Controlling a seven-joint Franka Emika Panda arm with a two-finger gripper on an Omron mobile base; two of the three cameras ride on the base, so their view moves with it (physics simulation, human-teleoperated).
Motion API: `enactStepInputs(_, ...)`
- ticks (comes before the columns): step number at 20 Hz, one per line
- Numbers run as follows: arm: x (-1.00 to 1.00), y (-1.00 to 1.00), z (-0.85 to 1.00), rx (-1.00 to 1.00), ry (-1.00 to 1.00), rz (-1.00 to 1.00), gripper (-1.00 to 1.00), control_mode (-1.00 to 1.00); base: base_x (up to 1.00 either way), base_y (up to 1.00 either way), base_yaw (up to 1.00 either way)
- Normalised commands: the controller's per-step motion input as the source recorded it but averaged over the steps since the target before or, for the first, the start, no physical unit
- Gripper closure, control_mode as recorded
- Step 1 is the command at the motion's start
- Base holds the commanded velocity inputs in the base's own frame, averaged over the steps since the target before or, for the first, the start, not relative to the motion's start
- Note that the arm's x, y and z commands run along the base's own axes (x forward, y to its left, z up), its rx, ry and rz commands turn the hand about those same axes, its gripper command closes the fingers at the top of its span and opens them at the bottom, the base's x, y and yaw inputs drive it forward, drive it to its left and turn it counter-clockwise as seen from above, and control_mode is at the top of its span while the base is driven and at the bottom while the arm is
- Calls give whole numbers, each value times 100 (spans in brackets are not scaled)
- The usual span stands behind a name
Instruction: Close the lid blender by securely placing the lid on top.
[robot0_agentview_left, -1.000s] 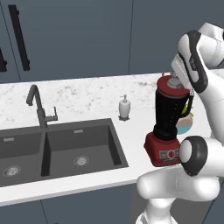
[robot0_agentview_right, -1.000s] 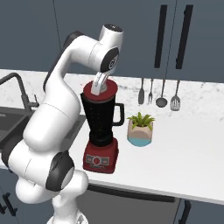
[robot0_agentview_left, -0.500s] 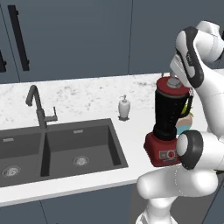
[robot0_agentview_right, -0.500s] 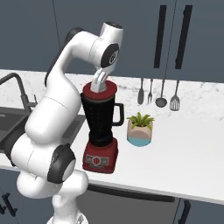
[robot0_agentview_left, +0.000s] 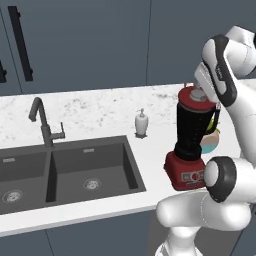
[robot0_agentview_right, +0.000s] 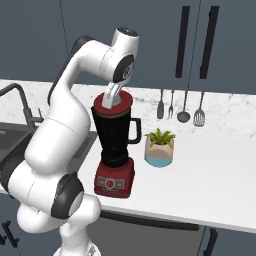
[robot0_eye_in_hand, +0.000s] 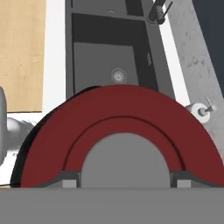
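The blender (robot0_agentview_left: 191, 132) stands on the white counter right of the sink, dark jar on a boxy red base (robot0_agentview_right: 115, 181). The round red lid (robot0_agentview_right: 107, 105) lies flat across the jar's rim. From above, my gripper (robot0_agentview_right: 114, 98) comes down on the lid's centre. In the hand view the lid (robot0_eye_in_hand: 122, 109) spreads wide, and its grey knob sits between my fingertips (robot0_eye_in_hand: 70, 180), which press against its two sides. The gripper (robot0_agentview_left: 200, 93) is shut on the knob. The jar's inside is hidden under the lid.
A potted plant (robot0_agentview_right: 160, 148) stands just right of the blender, with utensils (robot0_agentview_right: 181, 106) hanging on the wall behind. A white soap dispenser (robot0_agentview_left: 142, 123) stands left of the blender. Further left are the dark double sink (robot0_agentview_left: 65, 170) and its faucet (robot0_agentview_left: 43, 121).
The arm's upper links have shifted only slightly. The hand stays at the lid's knob, and the lid and blender have not visibly moved.
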Motion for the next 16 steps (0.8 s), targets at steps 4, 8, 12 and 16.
enactStepInputs(4, 7, 45, 5, 0, -1, -1, 100, -100, 0, 0, 0)
enactStepInputs(8, 21, 48, 25, 0, 0, -3, 100, -100, 0, 0, 0)
enactStepInputs(12, 21, 26, 12, 0, 12, -1, 100, -100, 0, 0, 0)
enactStepInputs(16, -6, 8, 2, -1, 18, 0, 100, -100, 0, 0, 0)
